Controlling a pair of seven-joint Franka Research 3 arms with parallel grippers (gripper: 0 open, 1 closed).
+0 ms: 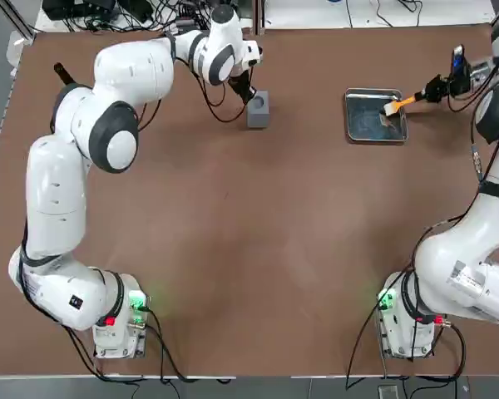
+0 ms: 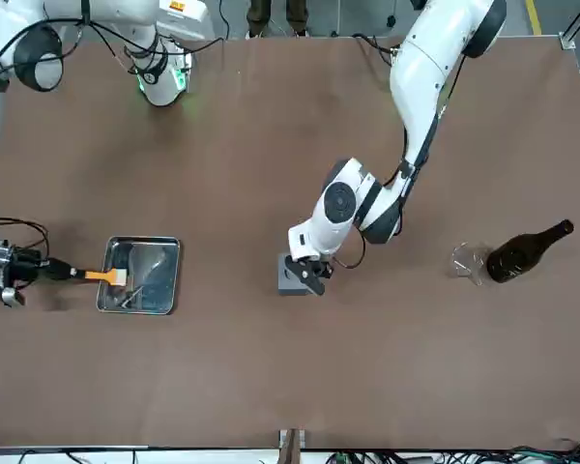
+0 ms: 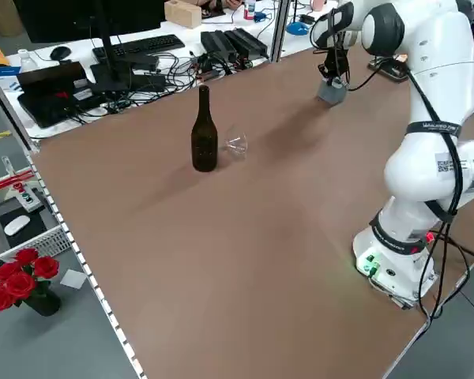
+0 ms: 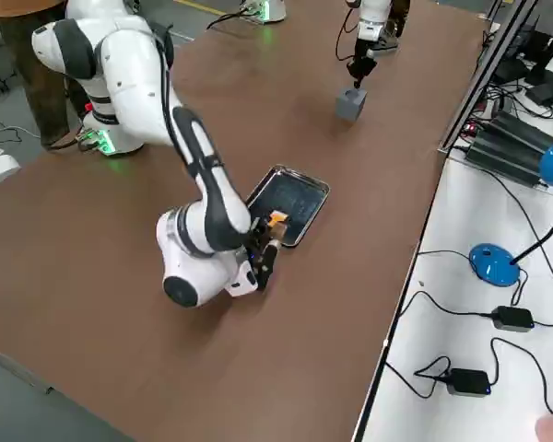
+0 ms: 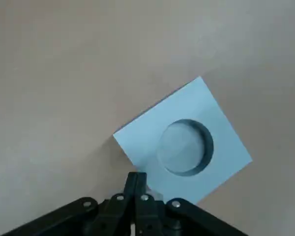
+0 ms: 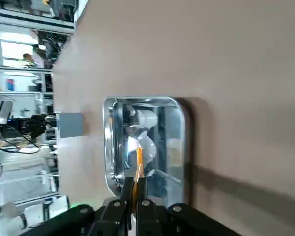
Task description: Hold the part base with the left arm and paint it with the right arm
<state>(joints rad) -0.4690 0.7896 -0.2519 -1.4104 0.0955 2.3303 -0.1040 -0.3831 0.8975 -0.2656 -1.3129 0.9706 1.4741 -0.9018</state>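
Left claw (image 5: 136,183), pressed shut, sits right at the near edge of the block (image 1: 258,110); 1 brush (image 1: 405,102) is clamped in the right claw (image 6: 134,186). The paint stroke must travel leftward from the tray (image 1: 376,137)!

And here's the table (image 1: 233,216), 1 broad, smooth brown top, with 4 things across it! The grey block (image 1: 258,110) sits flat towards the side away from the robot, round hole upward. Over to the robot's right, well apart from it, there's the shiny rectangular metal tray (image 1: 366,131), rounded corners, flat on the surface. And out on the robot's left, 1 dark bottle (image 3: 205,136) standing upright, 1 clear glass (image 3: 237,144) just beside it
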